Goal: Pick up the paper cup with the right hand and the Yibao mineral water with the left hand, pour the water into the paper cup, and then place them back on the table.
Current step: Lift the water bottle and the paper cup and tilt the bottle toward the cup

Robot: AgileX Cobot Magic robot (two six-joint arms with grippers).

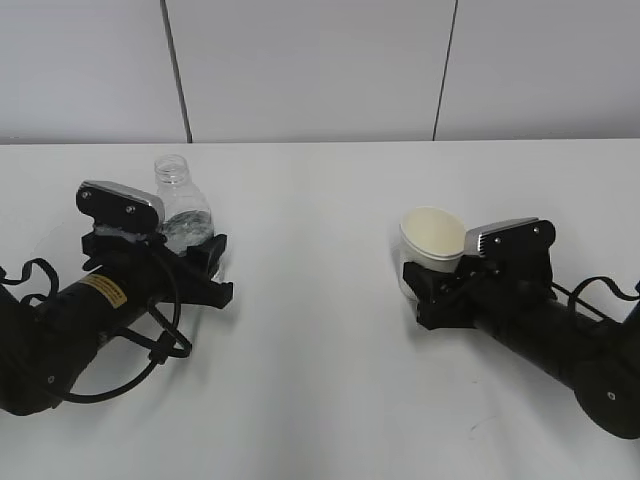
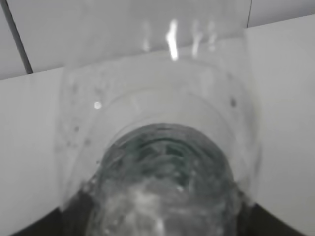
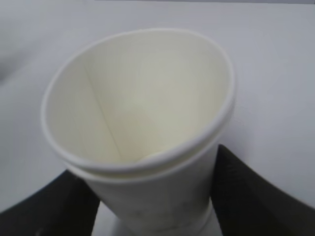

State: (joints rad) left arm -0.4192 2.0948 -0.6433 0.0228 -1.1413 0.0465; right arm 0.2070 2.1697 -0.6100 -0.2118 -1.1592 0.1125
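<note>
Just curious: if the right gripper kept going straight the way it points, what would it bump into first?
The right gripper already grips the cup. Beyond it the line runs up-left over bare table; the bottle looks left of it, though depth is unclear.

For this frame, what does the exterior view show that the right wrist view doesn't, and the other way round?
Only the exterior view shows the left hand with its jaws closing on the Yibao mineral water, both arms whole, and the wall panels behind. Only the right wrist view shows the paper cup's cream inside close up, with its side seam, and what looks like a double rim, possibly two nested cups. Both show the cup held between the right hand's jaws, tilted, over the white table.
</note>
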